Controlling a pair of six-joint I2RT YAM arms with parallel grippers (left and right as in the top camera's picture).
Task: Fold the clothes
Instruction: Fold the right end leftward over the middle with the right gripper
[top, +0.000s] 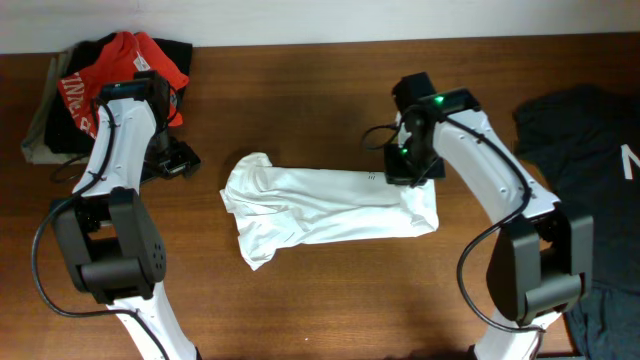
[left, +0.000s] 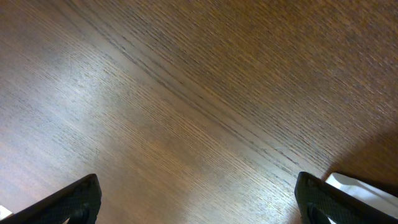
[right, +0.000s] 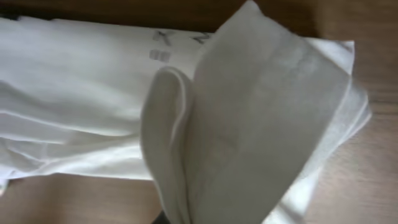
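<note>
White shirt lies stretched across centre frame on the table. Right gripper pinches its raised right-hand fold. Left gripper, centre left, is spread wide and holds nothing.

Your left wrist camera looks down on bare brown wood-grain table, the grain running diagonally from upper left to lower right. The left gripper stands wide apart with nothing between its jaws: you see only the two dark fingertips, one in each lower corner. Just beside the right-hand fingertip, a small corner of white cloth lies on the wood. A pale sliver at the lower-left edge is too small to identify.
</note>
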